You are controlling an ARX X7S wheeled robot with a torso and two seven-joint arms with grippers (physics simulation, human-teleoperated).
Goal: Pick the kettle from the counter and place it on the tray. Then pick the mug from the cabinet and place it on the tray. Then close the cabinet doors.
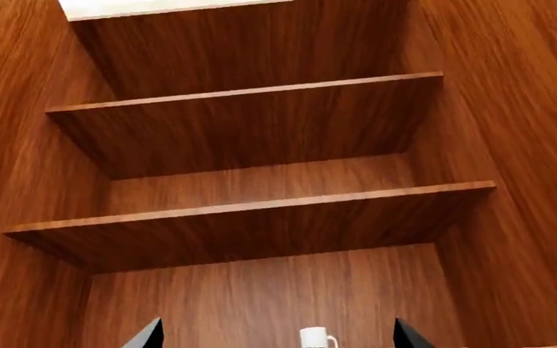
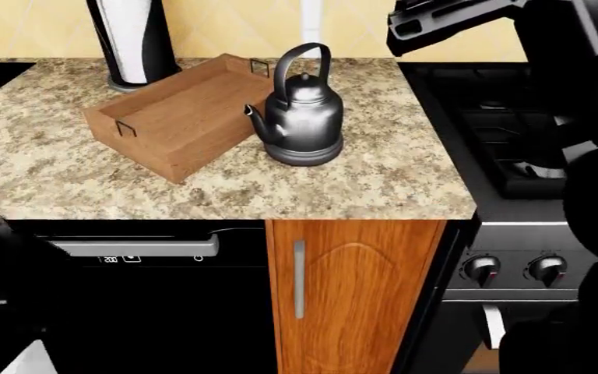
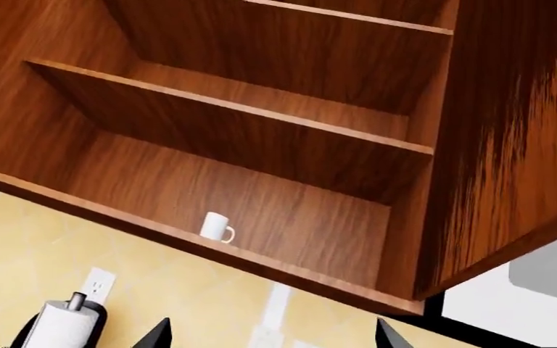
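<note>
Here, one simulated kitchen moment is being set out in labelled lines.

Kettle: the kettle (image 2: pixel 301 109) is being shown upright on the tabletop (image 2: pixel 403 179), just beside the tray's right side, its spout turned toward the tray; contact with the tray cannot be told.

Tray: the tray (image 2: pixel 143 128) is being seen with nothing in it, lying at an angle in front of the paper-towel holder (image 2: pixel 133 39).

Mug: the mug (image 3: pixel 217 227) is being shown standing on the lowest shelf of the open cabinet (image 3: pixel 289 196), near that shelf's front edge, handle to one side.

Left fingers: the left fingers (image 1: pixel 148 337) are being held spread and empty, aimed up into the shelves with the mug between their tips in that view.

Right fingers: the right fingers (image 3: pixel 157 335) are likewise being held spread and empty, pointed at the cabinet from below.

Step judged: neither object is yet being carried; the kettle is still waiting to be picked first.

Risk: the kettle's tall arched handle is being judged a narrow target, and an off-centre pinch could let the heavy body swing or tip.

Risk: the tray's raised side could be struck if the kettle is being lifted too low.

Risk: the mug, being near the shelf edge, could be knocked off by a clumsy approach.
</note>
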